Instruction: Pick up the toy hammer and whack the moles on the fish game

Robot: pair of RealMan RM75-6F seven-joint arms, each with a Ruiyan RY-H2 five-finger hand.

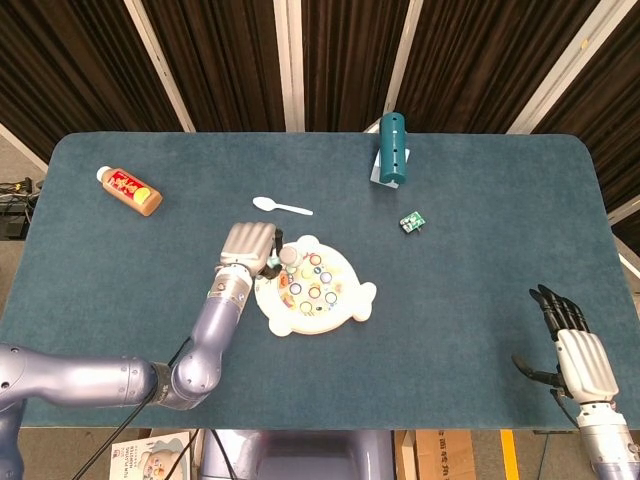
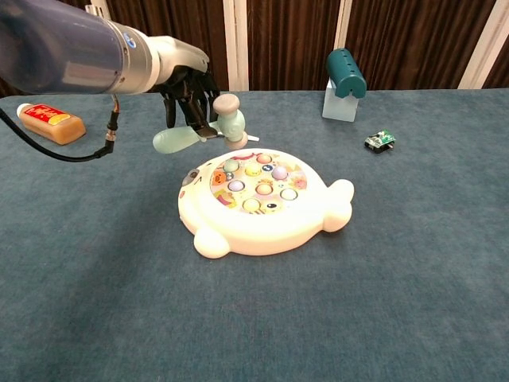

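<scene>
My left hand (image 1: 247, 243) (image 2: 188, 91) grips the pale green toy hammer (image 2: 208, 129) by its handle. The hammer's head (image 1: 288, 257) hangs in the air just above the left rear edge of the fish game (image 1: 312, 287) (image 2: 262, 200). The fish game is a cream, fish-shaped board with several coloured round moles on top, lying at the table's middle. My right hand (image 1: 573, 350) rests open near the front right edge of the table, fingers spread, holding nothing; the chest view does not show it.
A white spoon (image 1: 281, 207) lies just behind the fish game. A brown sauce bottle (image 1: 130, 190) lies at the far left. A teal cylinder on a white block (image 1: 392, 150) stands at the back, with a small green circuit board (image 1: 411, 221) in front of it.
</scene>
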